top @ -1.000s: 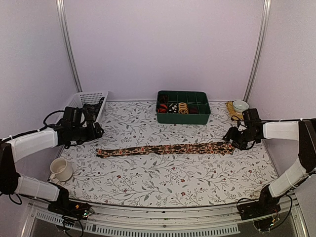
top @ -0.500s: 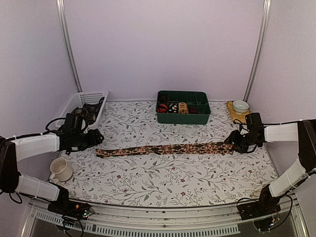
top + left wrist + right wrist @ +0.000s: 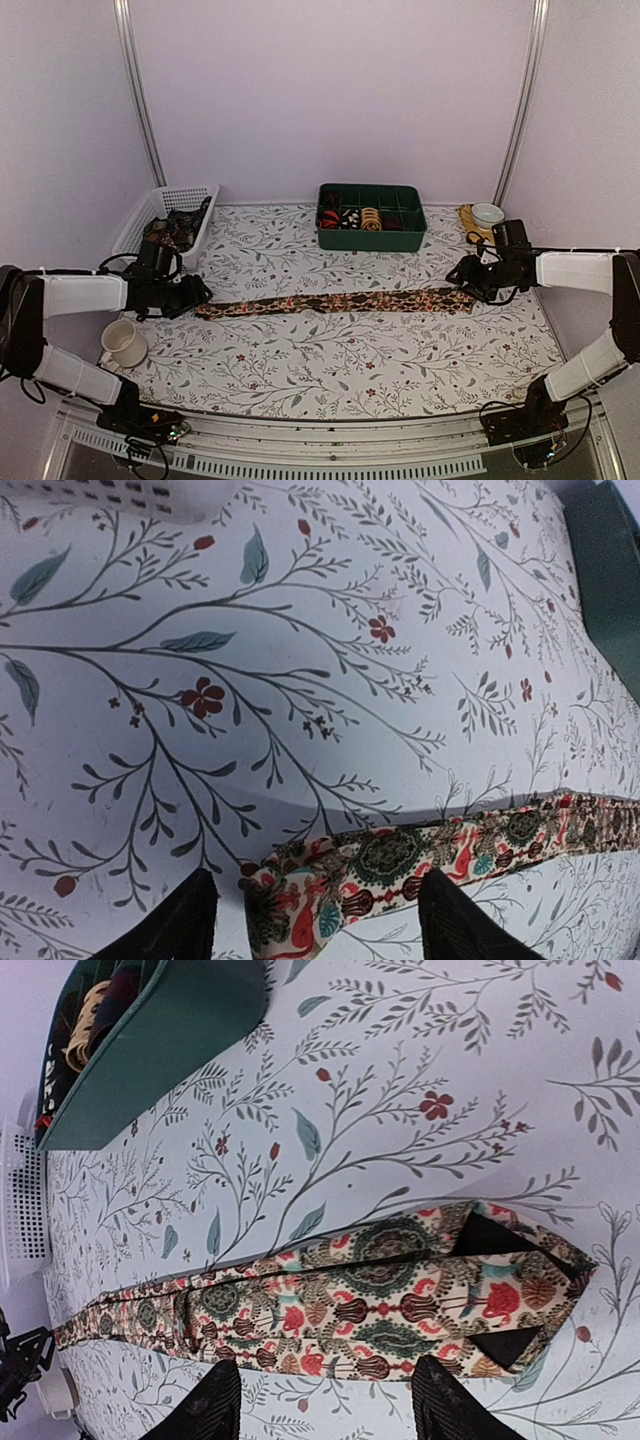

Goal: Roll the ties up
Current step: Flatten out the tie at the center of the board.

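The long paisley-patterned fabric tie point(image 3: 335, 301) lies folded in half, left to right, across the middle of the floral-printed table point(image 3: 330, 370), no turn of a roll begun, so this one seems wholly to do. The left gripper point(image 3: 320, 927) hovers at its folded end, fingers apart either side of it; the right gripper point(image 3: 333, 1405), by the wide pointed end, is likewise spread and empty. Behind, the green compartmented plastic tray point(image 3: 372, 241) holds what look like finished coils.
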Controlling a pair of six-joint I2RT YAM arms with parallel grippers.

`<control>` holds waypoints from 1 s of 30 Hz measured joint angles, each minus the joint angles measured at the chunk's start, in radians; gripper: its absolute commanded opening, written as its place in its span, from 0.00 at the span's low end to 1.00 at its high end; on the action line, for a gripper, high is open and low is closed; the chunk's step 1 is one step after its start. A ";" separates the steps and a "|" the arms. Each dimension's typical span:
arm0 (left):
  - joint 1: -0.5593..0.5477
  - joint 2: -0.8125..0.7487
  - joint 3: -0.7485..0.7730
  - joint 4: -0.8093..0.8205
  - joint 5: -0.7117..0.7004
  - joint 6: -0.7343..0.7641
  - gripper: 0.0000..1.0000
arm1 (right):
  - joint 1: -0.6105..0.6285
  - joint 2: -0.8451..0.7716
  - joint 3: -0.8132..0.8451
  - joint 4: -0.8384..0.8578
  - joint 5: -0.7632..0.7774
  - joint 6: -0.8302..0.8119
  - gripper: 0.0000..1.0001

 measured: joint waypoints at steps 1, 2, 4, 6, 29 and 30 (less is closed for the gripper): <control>0.000 0.000 -0.005 -0.002 -0.001 -0.003 0.67 | 0.014 0.000 0.008 -0.003 0.000 -0.003 0.59; 0.000 0.000 -0.011 -0.006 -0.003 -0.007 0.65 | 0.028 0.000 0.016 -0.007 -0.002 -0.006 0.59; 0.000 0.000 -0.021 -0.009 -0.008 -0.014 0.62 | 0.050 0.000 0.027 -0.009 -0.007 -0.010 0.59; 0.000 0.000 -0.028 -0.015 -0.011 -0.019 0.59 | 0.068 0.000 0.032 -0.007 -0.015 -0.012 0.59; 0.007 0.185 0.056 -0.008 -0.092 0.033 0.00 | 0.241 0.153 0.135 -0.043 -0.056 -0.086 0.66; 0.008 0.193 0.064 -0.008 -0.096 0.038 0.00 | 0.258 0.166 0.143 -0.050 -0.056 -0.094 0.66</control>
